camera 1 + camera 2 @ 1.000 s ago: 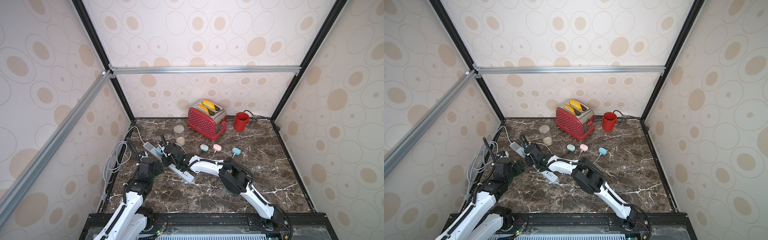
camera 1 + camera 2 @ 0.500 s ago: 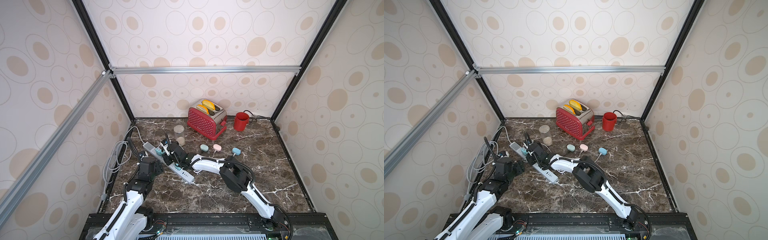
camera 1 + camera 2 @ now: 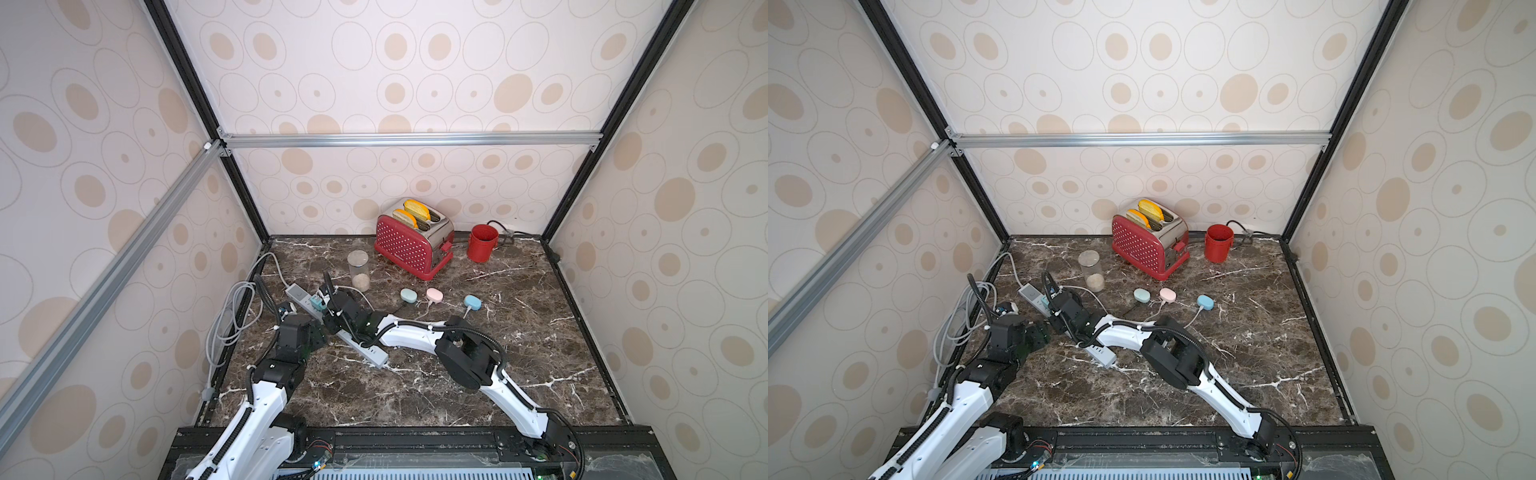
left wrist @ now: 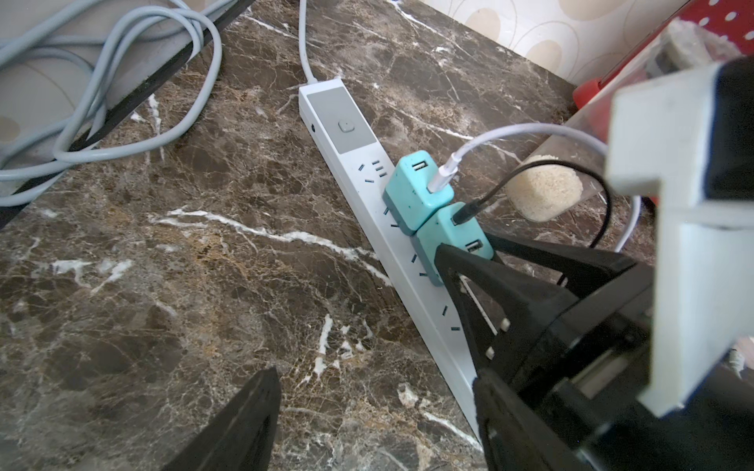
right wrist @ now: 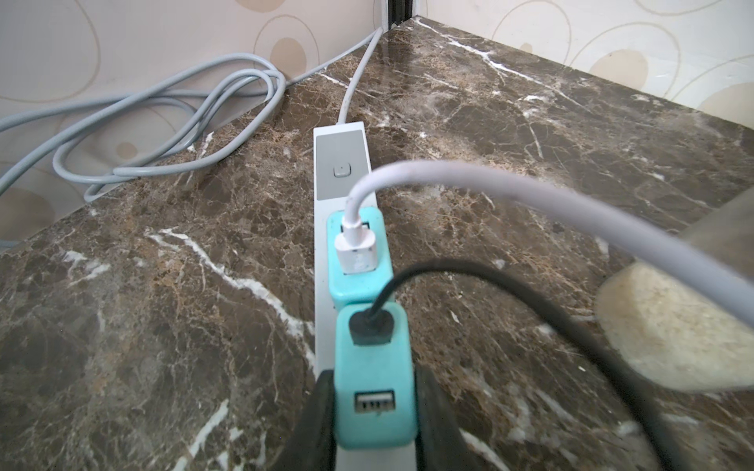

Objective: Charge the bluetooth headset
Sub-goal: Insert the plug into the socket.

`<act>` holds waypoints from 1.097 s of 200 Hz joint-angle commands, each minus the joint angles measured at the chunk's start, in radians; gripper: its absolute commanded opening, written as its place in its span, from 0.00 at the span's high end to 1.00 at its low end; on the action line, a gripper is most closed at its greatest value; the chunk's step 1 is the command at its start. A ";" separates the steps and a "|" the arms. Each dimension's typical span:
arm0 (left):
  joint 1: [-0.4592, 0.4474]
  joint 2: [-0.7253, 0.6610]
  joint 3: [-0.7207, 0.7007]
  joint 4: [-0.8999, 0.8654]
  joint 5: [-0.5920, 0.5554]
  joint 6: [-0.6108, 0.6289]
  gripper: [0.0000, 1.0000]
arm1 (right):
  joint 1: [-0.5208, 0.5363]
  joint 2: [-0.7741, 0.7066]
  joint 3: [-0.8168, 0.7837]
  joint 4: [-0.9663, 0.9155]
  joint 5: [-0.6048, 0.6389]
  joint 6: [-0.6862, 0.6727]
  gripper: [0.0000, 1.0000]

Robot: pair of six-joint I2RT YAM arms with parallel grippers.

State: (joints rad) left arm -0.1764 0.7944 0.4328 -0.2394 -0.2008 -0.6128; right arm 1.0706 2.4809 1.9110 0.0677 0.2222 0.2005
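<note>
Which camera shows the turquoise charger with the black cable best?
Right wrist view: the black-cabled turquoise plastic charger is close, centred, clamped by the right gripper. Left wrist view shows it partly covered; both top views, barely.

The teal charger (image 5: pixel 373 391), black cable (image 5: pixel 444 266) plugged in, sits on the white power strip (image 4: pixel 351 171), while the green headset case (image 3: pixel 408 295) lies closed on the table (image 3: pixel 415 395), well apart.

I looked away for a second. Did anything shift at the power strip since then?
Hardly anything. The right claw stays shut on the teal charger with the black cable, at the power strip. Its arm only wobbled slightly. The left claw stays open beside the strip. Nothing was grabbed or released. The other charger, three small cases, toaster and mug have not moved.
</note>
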 commanded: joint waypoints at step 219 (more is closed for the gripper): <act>0.074 0.078 0.082 0.262 -0.090 0.374 0.18 | -0.182 -0.810 -0.562 -0.158 -0.302 -0.153 0.20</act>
State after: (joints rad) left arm -0.1108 0.8772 0.5621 -0.1360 -0.2836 -0.3931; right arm 0.9371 1.8343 1.4773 -0.1471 -0.0505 0.0700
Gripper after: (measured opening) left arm 0.817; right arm 0.795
